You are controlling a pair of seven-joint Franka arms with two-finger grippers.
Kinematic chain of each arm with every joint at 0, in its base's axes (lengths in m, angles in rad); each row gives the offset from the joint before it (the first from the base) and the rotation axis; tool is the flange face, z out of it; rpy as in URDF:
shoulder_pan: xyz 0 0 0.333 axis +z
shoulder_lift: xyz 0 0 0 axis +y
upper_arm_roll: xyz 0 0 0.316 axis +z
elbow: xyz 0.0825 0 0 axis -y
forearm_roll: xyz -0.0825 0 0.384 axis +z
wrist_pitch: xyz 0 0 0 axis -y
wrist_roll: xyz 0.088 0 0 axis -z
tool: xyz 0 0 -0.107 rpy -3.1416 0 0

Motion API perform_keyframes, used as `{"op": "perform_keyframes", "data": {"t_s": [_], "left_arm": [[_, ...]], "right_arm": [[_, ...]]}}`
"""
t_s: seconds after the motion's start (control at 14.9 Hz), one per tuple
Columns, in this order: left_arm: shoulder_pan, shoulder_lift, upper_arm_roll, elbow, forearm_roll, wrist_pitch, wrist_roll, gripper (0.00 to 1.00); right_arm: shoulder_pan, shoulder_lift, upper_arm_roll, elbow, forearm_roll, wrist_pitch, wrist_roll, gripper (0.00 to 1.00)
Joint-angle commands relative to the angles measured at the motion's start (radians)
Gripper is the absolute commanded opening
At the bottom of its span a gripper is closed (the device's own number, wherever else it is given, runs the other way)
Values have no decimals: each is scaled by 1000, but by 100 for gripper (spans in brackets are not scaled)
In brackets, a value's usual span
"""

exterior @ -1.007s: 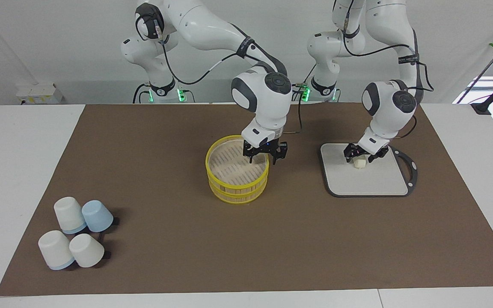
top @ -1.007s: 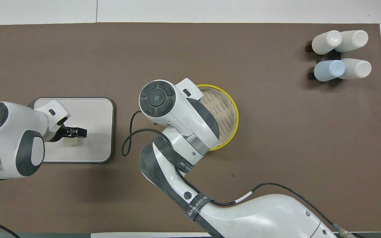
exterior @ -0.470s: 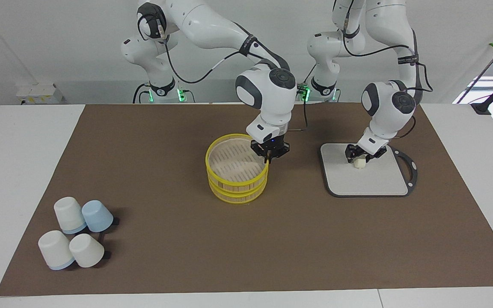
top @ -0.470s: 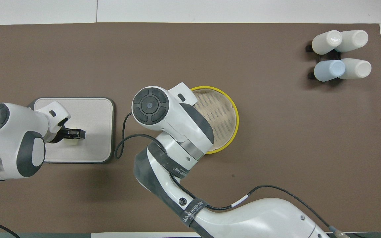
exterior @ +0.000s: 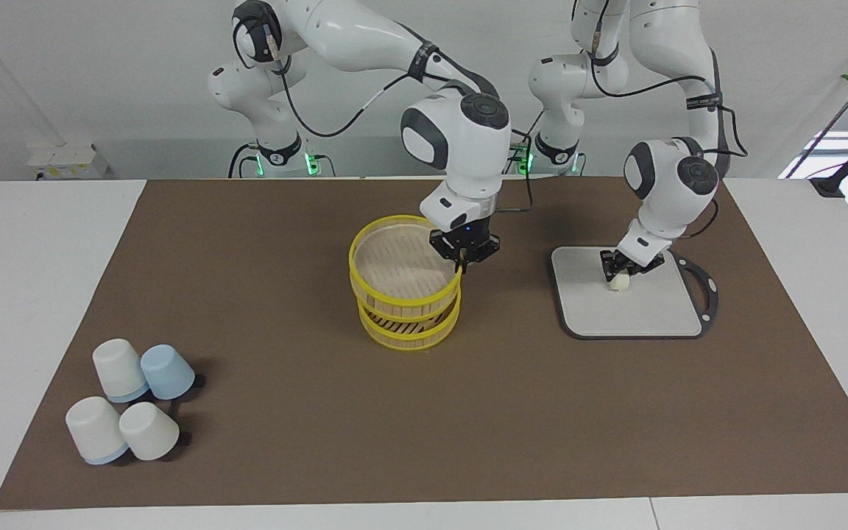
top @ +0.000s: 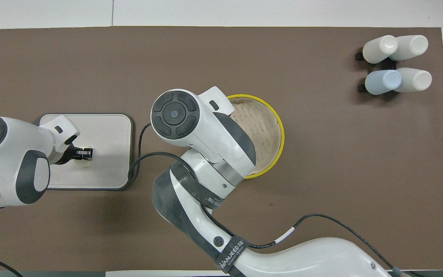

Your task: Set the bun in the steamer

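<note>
Bun [exterior: 619,283] is found low on the grey board [exterior: 645,313], at mid-height of the facing frame toward the left arm's end of the worktop. It's pinched in the left hand [exterior: 619,275], which is closed narrow around it. Whether it's been raised clear of the board or is only just touching can't be told. The bun's long axis can't really be made out either, since most of it is covered by the fingers. The steamer [exterior: 409,337] is sat dead centre of the frame. Its top tier [exterior: 394,293] is gripped at the rim by the right hand [exterior: 461,265], on the side toward the board, and is held up a bit, so a gap is seen above the lower tier. The key thing for what's coming: the steamer lies sideways from the bun along the worktop, toward the right arm's end, with bare brown mat between board and basket. The left hand is the one carrying, so a short crossing is probably what's needed. Which tier is meant to get the bun can't be known from here. Four upturned cups [exterior: 129,405] are parked in the lower corner, well apart from everything.
</note>
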Motion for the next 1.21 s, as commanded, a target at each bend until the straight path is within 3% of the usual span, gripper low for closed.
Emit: {"op": "perform_keyframes", "data": {"t_s": [0.0, 0.27, 0.4, 0.6, 0.81, 1.14], "left_arm": [[4, -5, -3, 116, -6, -147, -10, 35], [-18, -5, -15, 249, -6, -290, -104, 36], [-95, 0, -17, 347, -7, -380, -195, 36], [-221, 71, -18, 514, -18, -486, -436, 36], [-346, 113, -17, 590, -85, -494, -651, 37], [-524, 290, -15, 814, -86, -502, -909, 38]], "right_arm": [[-98, -80, 1, -26, 0, -75, -119, 0], [-269, -134, 0, -80, -13, -71, -218, 0], [-353, -137, 1, -78, -11, -56, -318, 0], [-427, -144, 1, -78, -2, -52, -397, 0], [-497, -153, 3, -81, 4, -46, -426, 0], [-589, -157, 3, -80, 13, -49, -541, 0]]}}
